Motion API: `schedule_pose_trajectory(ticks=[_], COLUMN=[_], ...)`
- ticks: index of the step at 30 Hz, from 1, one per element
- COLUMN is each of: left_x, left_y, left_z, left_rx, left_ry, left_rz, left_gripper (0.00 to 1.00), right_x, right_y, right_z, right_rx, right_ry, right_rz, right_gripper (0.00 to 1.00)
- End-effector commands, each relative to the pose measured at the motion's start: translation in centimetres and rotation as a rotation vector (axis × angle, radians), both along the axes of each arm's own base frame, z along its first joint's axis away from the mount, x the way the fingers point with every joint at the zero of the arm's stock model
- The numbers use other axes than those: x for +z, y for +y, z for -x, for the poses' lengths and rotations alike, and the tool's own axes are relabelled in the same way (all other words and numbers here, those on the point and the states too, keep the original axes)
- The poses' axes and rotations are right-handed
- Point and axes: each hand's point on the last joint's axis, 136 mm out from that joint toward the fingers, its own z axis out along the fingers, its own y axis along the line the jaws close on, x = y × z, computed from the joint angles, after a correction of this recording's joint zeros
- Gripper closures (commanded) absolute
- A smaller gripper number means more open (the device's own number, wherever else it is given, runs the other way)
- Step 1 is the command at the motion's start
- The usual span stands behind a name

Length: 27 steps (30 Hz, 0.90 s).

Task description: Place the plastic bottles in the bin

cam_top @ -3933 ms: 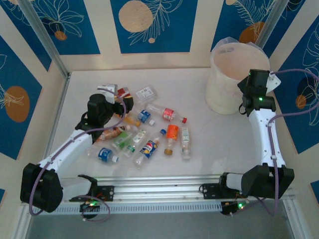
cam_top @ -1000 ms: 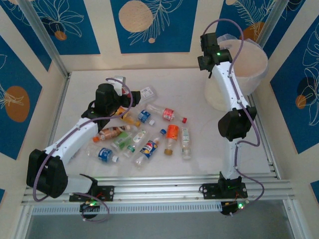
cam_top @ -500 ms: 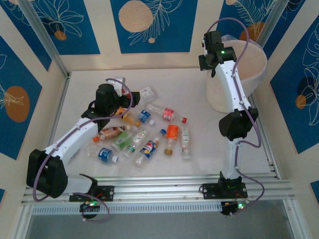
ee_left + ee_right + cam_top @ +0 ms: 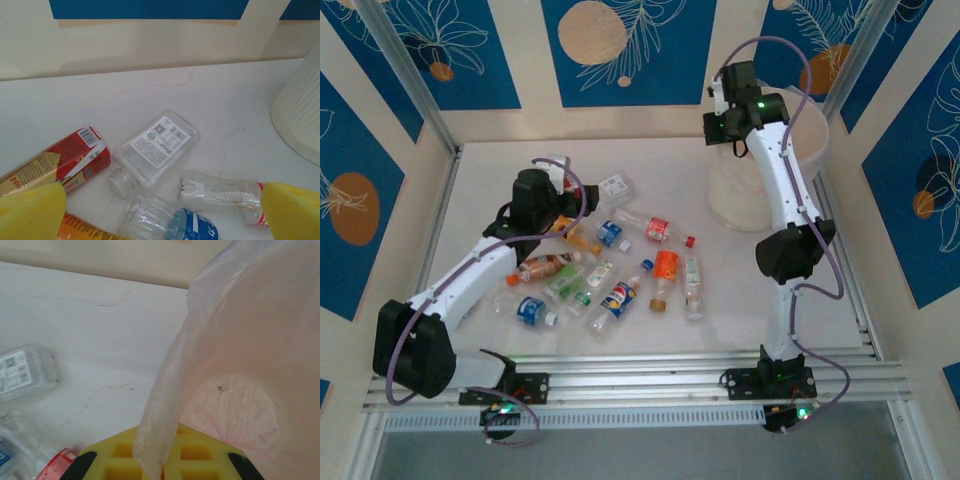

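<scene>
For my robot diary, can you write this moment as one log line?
left gripper: open, above plastic bottles | right gripper: shut on bin liner

The white bin (image 4: 735,195) has a pale pinkish liner (image 4: 240,340), the clear plastic bottles (image 4: 665,268) carry red, orange and blue labels, and the blue wall panels (image 4: 660,60) show tan circles and white leaf outlines.

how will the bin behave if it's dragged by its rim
Likely light: the bin looks empty inside, so it should slide easily. Pulled high up, it may tip. The thin bag liner pinched in the right gripper looks floppy and could slip off.
</scene>
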Motion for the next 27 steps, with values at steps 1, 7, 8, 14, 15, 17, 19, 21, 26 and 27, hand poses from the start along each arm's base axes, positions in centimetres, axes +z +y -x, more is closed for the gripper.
schedule_pose_trajectory(ticks=[1, 7, 8, 14, 15, 17, 19, 21, 26, 27], left_x=[0.9, 0.9, 0.9, 0.9, 1.0, 0.9, 0.9, 0.9, 0.9, 0.9], left_y=[0.4, 0.6, 0.6, 0.9, 0.9, 0.9, 1.0, 1.0, 1.0, 1.0], left_z=[0.7, 0.9, 1.0, 1.2, 1.2, 1.2, 1.2, 1.2, 1.1, 1.1], left_rx=[0.011, 0.019, 0.020, 0.026, 0.027, 0.028, 0.030, 0.032, 0.034, 0.034], left_ry=[-0.027, -0.027, -0.028, -0.029, -0.030, -0.030, -0.029, -0.030, -0.028, -0.028], left_rz=[-0.009, -0.007, -0.008, -0.018, -0.019, -0.019, -0.020, -0.018, -0.015, -0.016], left_gripper=[0.01, 0.00, 0.00, 0.00, 0.00, 0.00, 0.00, 0.01, 0.00, 0.01], right_x=[2.7, 2.3, 2.4, 2.7, 2.8, 2.8, 2.7, 2.7, 3.4, 3.6], right_y=[3.7, 7.2, 7.8, 10.2, 10.3, 10.6, 10.9, 11.3, 13.0, 13.3], right_z=[1.4, 0.8, 0.8, 0.7, 0.7, 0.9, 1.1, 1.3, 1.7, 1.7], right_rx=[0.086, 0.149, 0.158, 0.201, 0.203, 0.208, 0.215, 0.225, 0.268, 0.274], right_ry=[-0.048, -0.075, -0.081, -0.104, -0.107, -0.105, -0.100, -0.096, -0.127, -0.135], right_rz=[-0.070, -0.055, -0.058, -0.077, -0.080, -0.082, -0.085, -0.088, -0.095, -0.098], right_gripper=[1.00, 1.00, 1.00, 1.00, 1.00, 1.00, 1.00, 1.00, 1.00, 1.00])
